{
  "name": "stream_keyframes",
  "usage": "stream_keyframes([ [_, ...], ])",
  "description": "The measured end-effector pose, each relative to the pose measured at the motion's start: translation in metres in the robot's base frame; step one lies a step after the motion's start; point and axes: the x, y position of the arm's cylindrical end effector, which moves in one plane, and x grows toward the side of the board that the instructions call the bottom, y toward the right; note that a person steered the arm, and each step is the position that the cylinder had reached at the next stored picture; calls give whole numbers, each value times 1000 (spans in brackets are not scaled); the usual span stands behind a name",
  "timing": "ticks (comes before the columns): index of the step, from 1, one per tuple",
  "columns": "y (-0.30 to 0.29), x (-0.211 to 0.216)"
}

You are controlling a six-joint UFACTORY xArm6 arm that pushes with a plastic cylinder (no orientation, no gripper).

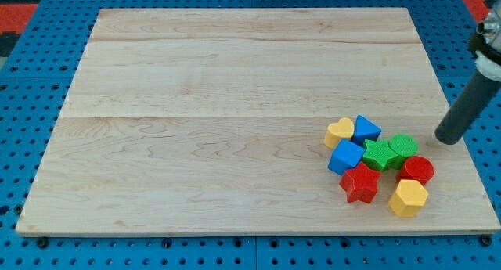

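My tip [448, 139] rests on the wooden board [235, 106] near its right edge, a short gap to the right of a cluster of blocks and touching none. Nearest to it is the green round block [404, 147]. Left of that lies a green star [379, 154]. A blue block [365, 129] and a yellow heart [340, 132] form the cluster's top. Another blue block [346, 156] sits at its left. Below are a red star [360, 183], a red round block [417, 170] and a yellow hexagon [408, 198].
The board lies on a blue pegboard table [47, 66]. The dark rod [470, 102] slants up to the view's right edge, where a white fitting joins it.
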Motion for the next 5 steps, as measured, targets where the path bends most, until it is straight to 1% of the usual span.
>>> stream_keyframes([
  [1, -22, 0],
  [2, -31, 21],
  [4, -116, 20],
  [5, -117, 20],
])
